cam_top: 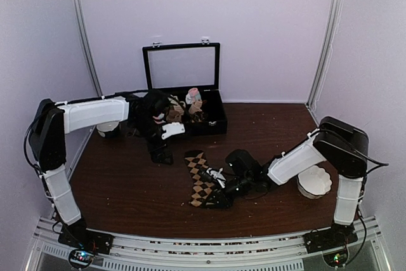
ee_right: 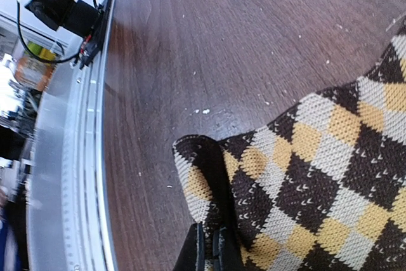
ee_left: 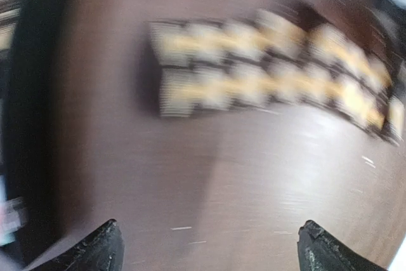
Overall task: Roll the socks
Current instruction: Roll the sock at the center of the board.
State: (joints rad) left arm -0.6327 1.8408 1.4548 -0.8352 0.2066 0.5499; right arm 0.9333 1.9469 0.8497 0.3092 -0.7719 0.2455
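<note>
Now, on the brown table (cam_top: pixel 127 188), the argyle socks (cam_top: pixel 202 179) lie stretched out in front of the open black case (cam_top: pixel 212 122). My right gripper (cam_top: pixel 219 199) has their near end, its fingers (ee_right: pixel 202 253) closed tight on a fold of fabric. My left gripper (cam_top: pixel 160 153) hovers just beside their far end, fingers (ee_left: pixel 95 252) spread wide, holding nothing. A white bowl (cam_top: pixel 314 182) sits by the right arm.

the socks (cam_top: pixel 200 179) are dark brown with a tan and cream argyle diamond pattern, and they lie stretched out as one long flat strip on the brown surface (cam_top: pixel 120 188), running from about its middle toward the near edge. the near end is bunched up and curled over itself in a raised fold.
</note>
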